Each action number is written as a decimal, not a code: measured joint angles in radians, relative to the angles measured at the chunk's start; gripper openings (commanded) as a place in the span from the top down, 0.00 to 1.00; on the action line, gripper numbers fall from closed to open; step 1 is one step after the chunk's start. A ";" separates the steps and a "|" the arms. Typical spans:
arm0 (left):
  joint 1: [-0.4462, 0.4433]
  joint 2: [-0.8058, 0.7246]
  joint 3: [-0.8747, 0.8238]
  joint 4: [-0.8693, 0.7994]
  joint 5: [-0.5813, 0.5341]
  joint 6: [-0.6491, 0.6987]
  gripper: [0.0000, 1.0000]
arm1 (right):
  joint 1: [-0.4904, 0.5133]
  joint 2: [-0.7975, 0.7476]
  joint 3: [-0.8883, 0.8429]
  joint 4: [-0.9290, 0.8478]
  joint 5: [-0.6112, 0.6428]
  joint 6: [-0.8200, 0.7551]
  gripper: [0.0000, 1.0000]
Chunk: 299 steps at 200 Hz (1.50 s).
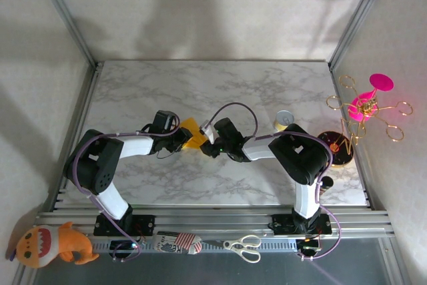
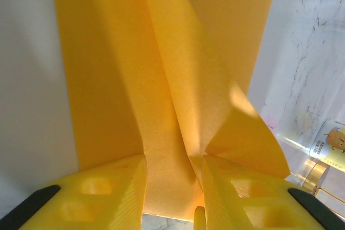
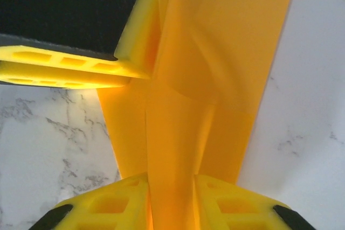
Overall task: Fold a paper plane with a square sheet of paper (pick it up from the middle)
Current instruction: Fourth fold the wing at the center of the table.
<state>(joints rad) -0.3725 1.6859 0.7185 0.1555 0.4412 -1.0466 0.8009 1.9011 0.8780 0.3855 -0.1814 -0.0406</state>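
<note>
Looking down from above, both arms meet left of a can [image 1: 285,120], with the left gripper [image 1: 181,139] and right gripper [image 1: 211,145] at a creased orange paper [image 1: 192,135] between them. Left wrist: narrow jaws stand part open around the paper. Right wrist: narrow jaws stand part open at its near edge.

I'm looking at a white, grey-veined marble surface [image 1: 167,91] boxed in by plain pale walls [image 1: 200,5] on its far, left and right sides. Aluminium posts [image 1: 63,11] rise from its far corners, and slotted aluminium rails [image 1: 213,217] run along its near edge. Soft shadows lie across the far wall.
</note>
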 measured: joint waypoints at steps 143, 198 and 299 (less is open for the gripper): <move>0.000 0.004 0.014 -0.020 -0.019 0.004 0.67 | 0.000 0.013 0.033 -0.048 0.005 -0.145 0.80; 0.000 0.004 0.020 -0.031 -0.022 0.004 0.67 | -0.005 0.016 0.037 -0.048 -0.019 -0.130 0.95; 0.003 -0.077 0.026 -0.052 -0.041 0.034 0.66 | -0.074 0.029 0.016 -0.008 -0.247 0.061 1.00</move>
<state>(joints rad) -0.3695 1.6089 0.7441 0.1036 0.4000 -1.0126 0.7265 1.9301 0.8936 0.3775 -0.4282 0.0204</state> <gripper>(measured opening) 0.339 0.063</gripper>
